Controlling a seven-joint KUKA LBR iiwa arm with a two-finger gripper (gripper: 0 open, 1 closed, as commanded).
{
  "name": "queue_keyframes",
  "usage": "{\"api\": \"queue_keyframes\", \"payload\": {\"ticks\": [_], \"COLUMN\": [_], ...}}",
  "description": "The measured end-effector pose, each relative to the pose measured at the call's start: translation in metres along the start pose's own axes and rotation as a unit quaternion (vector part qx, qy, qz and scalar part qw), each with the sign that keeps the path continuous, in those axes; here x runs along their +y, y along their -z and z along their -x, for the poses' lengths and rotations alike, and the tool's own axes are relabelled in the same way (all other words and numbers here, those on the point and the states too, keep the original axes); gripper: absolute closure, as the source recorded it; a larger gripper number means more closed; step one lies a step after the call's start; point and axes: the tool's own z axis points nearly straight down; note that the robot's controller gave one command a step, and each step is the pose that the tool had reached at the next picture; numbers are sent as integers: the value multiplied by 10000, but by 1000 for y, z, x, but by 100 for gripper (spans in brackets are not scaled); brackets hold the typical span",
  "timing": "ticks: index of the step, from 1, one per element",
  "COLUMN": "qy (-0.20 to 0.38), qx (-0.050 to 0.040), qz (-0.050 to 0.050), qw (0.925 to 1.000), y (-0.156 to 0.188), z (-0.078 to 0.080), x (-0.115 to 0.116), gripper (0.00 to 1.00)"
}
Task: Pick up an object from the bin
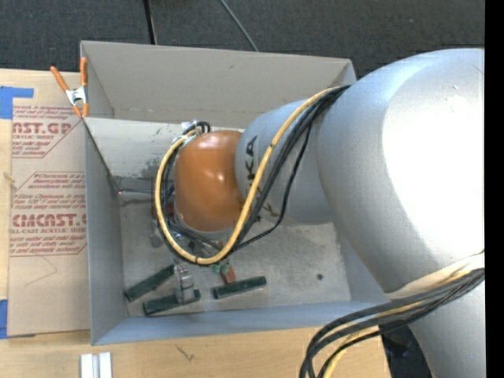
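The grey metal bin (101, 235) fills the middle of the frame, and what lies in it is gathered in its lower left corner. Furthest left there, a slanted dark green strip (150, 285) lies flat on the floor, its right end raised toward the upper right. Just below it, a lower dark green strip (164, 305) lies near the bin's front wall. The gripper (185, 283) shows as a small grey metal piece coming down between these strips, just beside both. How far open it is cannot be told, nor whether it has hold of anything. To its right, a right dark green strip (239, 287) lies almost level on the floor, with a small reddish bit (226, 272), too small to identify, at its upper left end. Above the gripper sits the rounded orange cover (206, 181) of the wrist, with yellow and black cables (167, 211) looped around it. From there the silver arm (409, 179) widens out to the right edge of the frame.
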Motion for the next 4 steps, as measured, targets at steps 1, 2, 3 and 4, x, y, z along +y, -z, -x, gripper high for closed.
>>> {"api": "queue_keyframes", "payload": {"ticks": [1,2,3,4], "qy": [620,2710,2710,2573], "qx": [14,3,2,-36], "qz": [3,11,12,0], "qw": [9981,9626,9626,9663], "y": [29,0,0,170], "z": [11,1,1,12], "x": [3,2,2,5], "gripper": [0,100,100,100]}}
